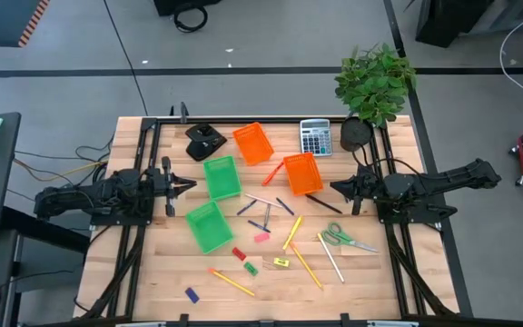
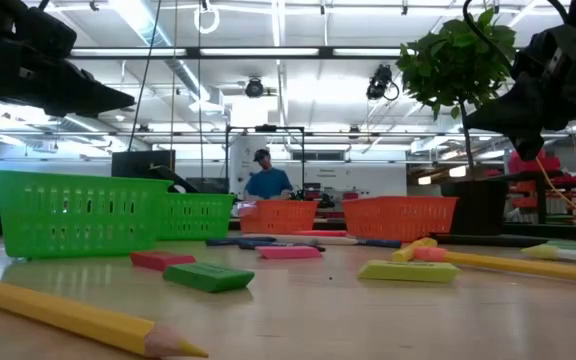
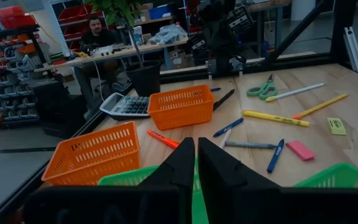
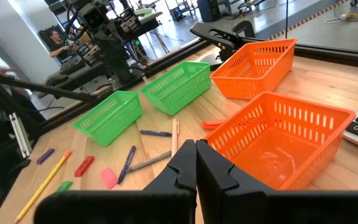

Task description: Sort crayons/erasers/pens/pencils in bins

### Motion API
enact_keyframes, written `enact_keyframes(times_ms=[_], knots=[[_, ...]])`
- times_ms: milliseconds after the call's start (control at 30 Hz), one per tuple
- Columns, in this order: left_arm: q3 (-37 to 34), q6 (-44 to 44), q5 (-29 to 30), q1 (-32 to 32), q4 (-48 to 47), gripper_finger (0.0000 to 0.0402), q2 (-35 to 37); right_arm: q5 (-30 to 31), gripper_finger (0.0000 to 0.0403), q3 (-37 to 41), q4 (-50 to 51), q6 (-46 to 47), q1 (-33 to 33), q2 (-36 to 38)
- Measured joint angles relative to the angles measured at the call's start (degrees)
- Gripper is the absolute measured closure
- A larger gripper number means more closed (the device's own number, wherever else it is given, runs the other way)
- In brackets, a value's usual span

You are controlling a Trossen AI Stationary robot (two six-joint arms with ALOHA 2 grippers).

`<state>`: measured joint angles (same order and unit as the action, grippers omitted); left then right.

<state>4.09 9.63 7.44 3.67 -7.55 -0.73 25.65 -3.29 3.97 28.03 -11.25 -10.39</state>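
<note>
Two orange bins [image 1: 252, 143] [image 1: 302, 173] and two green bins [image 1: 222, 177] [image 1: 209, 226] stand mid-table, open side up. Near them lie pens [image 1: 248, 207] [image 1: 284, 205], yellow pencils [image 1: 291, 232] [image 1: 232, 282], and pink [image 1: 261, 238], red [image 1: 239, 253], green [image 1: 251, 269], yellow [image 1: 281, 262] and blue [image 1: 192, 294] erasers, all flat on the wood. Which sticks are crayons I cannot tell. My left gripper [image 1: 189, 184] [image 3: 196, 155] hovers shut left of the green bins. My right gripper [image 1: 334, 189] [image 4: 196, 155] hovers shut right of the nearer orange bin.
Green-handled scissors [image 1: 343, 240] lie at the right, beside a white stick. A grey calculator [image 1: 315, 137], a potted plant [image 1: 375, 82] and a black device [image 1: 205, 141] stand along the far edge. A person sits in the room beyond the table [image 2: 266, 180].
</note>
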Motion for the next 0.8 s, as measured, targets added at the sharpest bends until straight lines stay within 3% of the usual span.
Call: enact_keyframes(times_ms=[800], knots=[[-0.01, 0.00, 0.00, -0.01, 0.00, 0.0371, 0.00, -0.01, 0.0394, 0.01, -0.02, 0.00, -0.01, 0.00]])
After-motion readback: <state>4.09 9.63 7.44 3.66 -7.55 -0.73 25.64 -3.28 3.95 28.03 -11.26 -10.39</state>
